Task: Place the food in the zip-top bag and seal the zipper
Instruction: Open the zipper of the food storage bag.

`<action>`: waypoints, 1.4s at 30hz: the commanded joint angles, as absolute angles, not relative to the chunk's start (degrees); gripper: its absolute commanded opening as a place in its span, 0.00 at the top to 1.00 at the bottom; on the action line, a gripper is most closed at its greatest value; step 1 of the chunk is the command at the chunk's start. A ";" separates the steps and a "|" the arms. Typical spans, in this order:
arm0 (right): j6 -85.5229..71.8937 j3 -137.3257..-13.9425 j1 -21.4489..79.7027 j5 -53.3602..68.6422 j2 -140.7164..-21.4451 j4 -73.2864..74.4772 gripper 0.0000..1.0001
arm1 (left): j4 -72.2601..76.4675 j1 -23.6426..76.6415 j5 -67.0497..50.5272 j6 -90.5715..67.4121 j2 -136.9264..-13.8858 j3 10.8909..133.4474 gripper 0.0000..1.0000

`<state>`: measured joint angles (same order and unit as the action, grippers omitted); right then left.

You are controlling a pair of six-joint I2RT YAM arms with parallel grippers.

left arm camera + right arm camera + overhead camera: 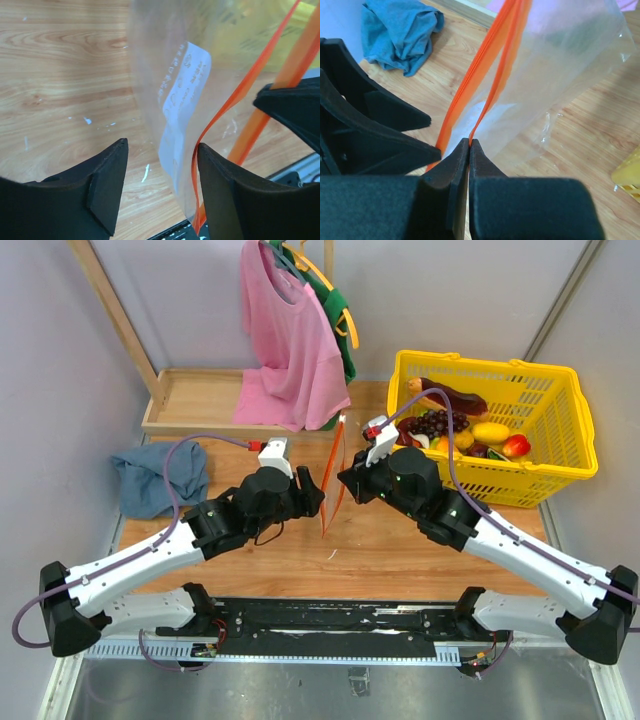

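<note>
The right gripper [469, 145] is pinched tight on the zipper [490, 65] — one red strip runs straight into the seam between its fingers. The left gripper [162, 150] stands wide, with the bag [165, 60] hanging in its gap (white label [187, 95] facing the camera) and the red strip just beside one finger. The bag stands on edge over the table [65, 75], between the two arms. Food [490, 432] lies in the yellow basket [540, 475] at the right — a blue cloth [400, 30] at the left.
</note>
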<state>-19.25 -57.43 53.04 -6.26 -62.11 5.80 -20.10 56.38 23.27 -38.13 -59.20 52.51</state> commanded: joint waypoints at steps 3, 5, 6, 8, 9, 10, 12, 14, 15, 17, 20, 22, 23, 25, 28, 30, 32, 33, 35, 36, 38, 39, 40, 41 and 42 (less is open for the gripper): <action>-17.52 -57.53 53.88 -9.69 -62.45 7.01 0.99 | -24.88 56.69 30.24 -39.71 -58.31 54.43 0.40; -17.66 -57.44 53.90 -9.86 -62.77 6.93 0.99 | -24.72 56.69 28.85 -39.15 -58.34 54.95 0.40; -17.66 -57.59 53.88 -9.99 -63.05 6.94 0.99 | -23.74 56.65 27.29 -38.40 -58.36 55.05 0.39; -17.95 -57.74 53.88 -9.98 -63.77 6.96 0.99 | -20.50 56.69 22.97 -36.86 -58.56 54.95 0.37; -18.12 -57.77 53.88 -9.87 -64.09 6.87 0.99 | -18.94 56.69 20.92 -36.49 -58.78 54.93 0.37; -18.27 -57.72 53.89 -9.66 -64.36 6.66 0.99 | -17.68 56.65 19.51 -36.21 -59.03 54.93 0.36; -18.47 -57.64 53.88 -9.50 -64.94 6.51 0.99 | -16.15 56.69 19.18 -36.23 -59.69 55.52 0.35; -18.75 -57.54 53.94 -9.54 -65.38 6.59 0.99 | -16.04 56.69 20.47 -36.38 -60.42 56.48 0.35; -18.91 -57.54 53.95 -9.42 -65.47 6.57 0.99 | -15.89 56.68 20.82 -36.31 -60.73 56.92 0.35; -19.12 -57.31 53.96 -9.25 -65.40 6.27 0.99 | -15.58 56.69 21.19 -35.99 -61.53 57.50 0.36; -19.23 -57.35 53.97 -9.16 -65.26 6.15 0.99 | -16.53 56.66 23.17 -36.07 -63.32 58.17 0.38; -19.54 -57.26 53.97 -8.70 -64.98 6.05 0.99 | -17.49 56.69 24.68 -36.41 -64.95 58.54 0.41; -19.77 -57.19 53.97 -8.44 -64.88 5.87 0.99 | -17.90 56.69 25.20 -36.53 -65.56 58.73 0.42; -19.82 -57.12 54.09 -8.21 -64.92 5.65 0.99 | -17.98 56.69 25.57 -36.72 -66.75 58.94 0.42; -20.09 -56.99 54.16 -7.81 -65.25 5.32 0.99 | -17.03 56.68 26.41 -36.59 -67.88 59.05 0.42; -20.36 -56.80 54.22 -7.21 -65.51 4.97 0.99 | -16.47 56.69 27.39 -36.27 -68.64 59.21 0.42; -20.29 -56.82 54.23 -7.38 -65.89 5.28 0.99 | -16.58 56.69 28.14 -36.08 -69.26 59.49 0.47; -20.04 -56.87 54.24 -8.00 -65.93 5.66 0.99 | -16.61 56.69 28.50 -36.12 -69.33 59.46 0.51; -19.54 -56.77 54.27 -9.81 -65.56 6.35 0.99 | -16.07 56.67 28.15 -35.72 -68.84 58.79 0.60; -19.25 -56.51 54.23 -10.74 -65.26 6.53 0.99 | -15.55 56.66 27.86 -35.48 -68.29 58.09 0.65; -18.65 -55.94 54.24 -12.81 -64.56 6.55 0.99 | -14.85 56.66 27.65 -35.72 -66.52 56.65 0.76; -18.37 -55.57 54.22 -13.87 -64.33 6.55 0.99 | -14.71 56.67 27.62 -35.87 -65.61 56.08 0.82; -17.95 -55.23 54.18 -15.04 -64.10 6.63 0.98 | -14.68 56.64 27.68 -36.10 -64.77 55.54 0.87; -17.67 -55.08 54.16 -16.35 -63.82 6.87 0.98 | -14.82 56.67 27.79 -36.32 -64.09 55.13 0.93; -17.48 -54.94 54.20 -17.34 -63.76 7.08 0.97 | -15.05 56.68 28.04 -36.56 -63.17 54.77 0.97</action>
<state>-19.03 -56.05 53.15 -11.27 -65.34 6.76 -17.08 56.38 25.93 -36.18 -67.20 56.31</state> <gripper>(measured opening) 0.018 0.102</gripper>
